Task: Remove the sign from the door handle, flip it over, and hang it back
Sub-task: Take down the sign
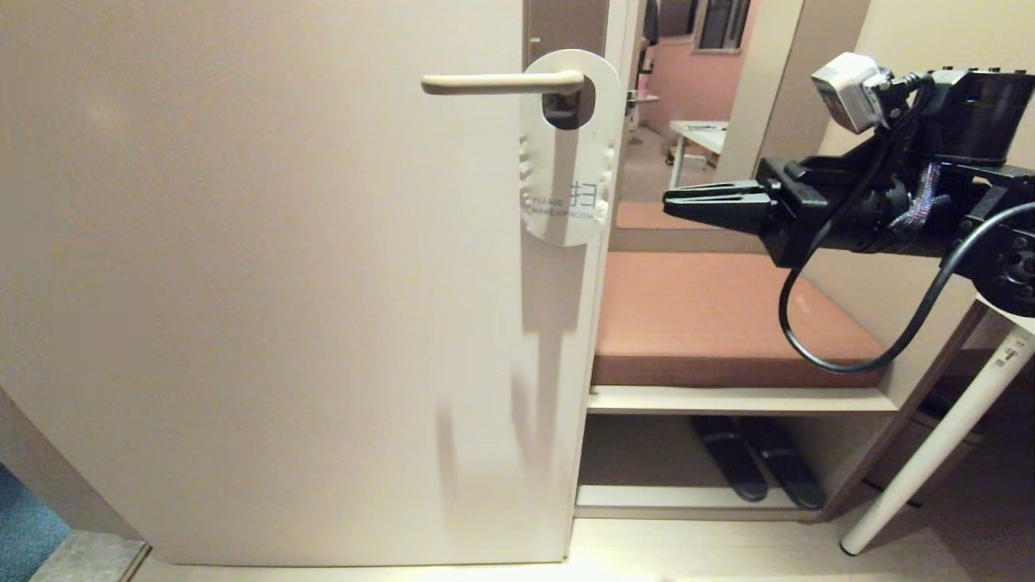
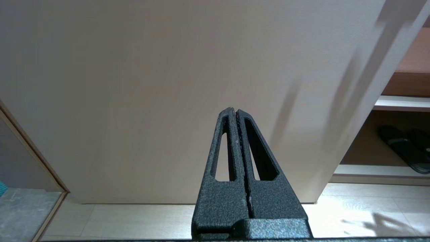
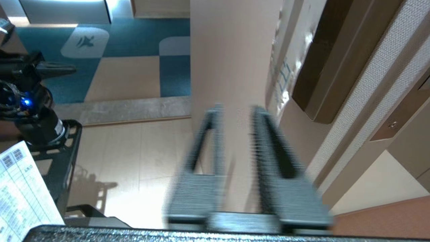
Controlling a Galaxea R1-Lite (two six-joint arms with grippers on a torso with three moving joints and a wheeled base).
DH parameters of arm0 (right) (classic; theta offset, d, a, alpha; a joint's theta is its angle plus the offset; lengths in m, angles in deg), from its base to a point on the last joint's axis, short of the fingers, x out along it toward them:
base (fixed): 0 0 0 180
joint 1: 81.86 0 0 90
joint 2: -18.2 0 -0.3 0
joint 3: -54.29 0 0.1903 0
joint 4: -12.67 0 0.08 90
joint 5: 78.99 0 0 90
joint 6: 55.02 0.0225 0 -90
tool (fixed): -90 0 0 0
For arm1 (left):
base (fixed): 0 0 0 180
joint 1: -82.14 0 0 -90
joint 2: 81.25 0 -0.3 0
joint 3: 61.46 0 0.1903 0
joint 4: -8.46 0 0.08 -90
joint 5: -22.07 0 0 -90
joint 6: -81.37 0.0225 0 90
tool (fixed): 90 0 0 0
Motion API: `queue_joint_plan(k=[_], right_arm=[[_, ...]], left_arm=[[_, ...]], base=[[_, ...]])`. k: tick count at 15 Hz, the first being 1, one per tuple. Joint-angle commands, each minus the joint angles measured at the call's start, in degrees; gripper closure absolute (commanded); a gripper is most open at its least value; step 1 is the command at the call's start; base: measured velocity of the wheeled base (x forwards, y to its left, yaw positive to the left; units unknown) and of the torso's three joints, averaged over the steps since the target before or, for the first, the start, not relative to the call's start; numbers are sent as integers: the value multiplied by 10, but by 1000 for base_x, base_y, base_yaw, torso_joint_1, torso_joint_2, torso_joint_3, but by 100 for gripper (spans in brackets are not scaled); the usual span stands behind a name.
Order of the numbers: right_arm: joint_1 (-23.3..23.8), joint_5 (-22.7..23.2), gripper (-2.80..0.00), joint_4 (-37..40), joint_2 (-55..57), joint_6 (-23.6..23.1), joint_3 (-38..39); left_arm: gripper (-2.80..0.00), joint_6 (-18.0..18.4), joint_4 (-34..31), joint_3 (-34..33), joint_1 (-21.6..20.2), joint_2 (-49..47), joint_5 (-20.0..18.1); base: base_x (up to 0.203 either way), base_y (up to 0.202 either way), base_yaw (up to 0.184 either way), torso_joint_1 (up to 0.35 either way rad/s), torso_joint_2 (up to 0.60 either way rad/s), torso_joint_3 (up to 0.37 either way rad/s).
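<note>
The sign (image 1: 568, 182) hangs by its large hole on the door handle (image 1: 501, 82), a cream lever near the door's right edge. Its white face shows, with pale "PLEASE MAKE UP ROOM" lettering and a Chinese character. My right gripper (image 1: 669, 200) is to the right of the sign at the height of its lower half, pointing at it and apart from it. In the right wrist view the right gripper (image 3: 235, 109) is open and empty, with the door's edge beyond the gap and the sign (image 3: 281, 79) seen edge-on. My left gripper (image 2: 235, 110) is shut and empty, facing the lower door.
The door (image 1: 283, 283) fills the left and middle. Right of it, a bench with a brown cushion (image 1: 711, 315) sits above a shelf holding dark slippers (image 1: 756, 469). A white table leg (image 1: 930, 469) slants at the lower right. Blue carpet (image 1: 24, 525) shows at the lower left.
</note>
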Motion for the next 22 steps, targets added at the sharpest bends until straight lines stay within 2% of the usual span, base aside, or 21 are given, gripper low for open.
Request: queue_joint_plan(k=[1,8,22], right_arm=[[0,4,-280,-2,4,-1,-3],[-17,4,-280,-2,10,1,-11],[-57,4,-280,-2,61,2,-83]], left_arm=[[0,0,0,0,1,-1,0],[0,0,0,0,0,-1,0],[0,0,0,0,0,-1,0]], base=[[0,0,0,0,0,0],[0,0,0,0,0,0],[0,0,0,0,0,0]])
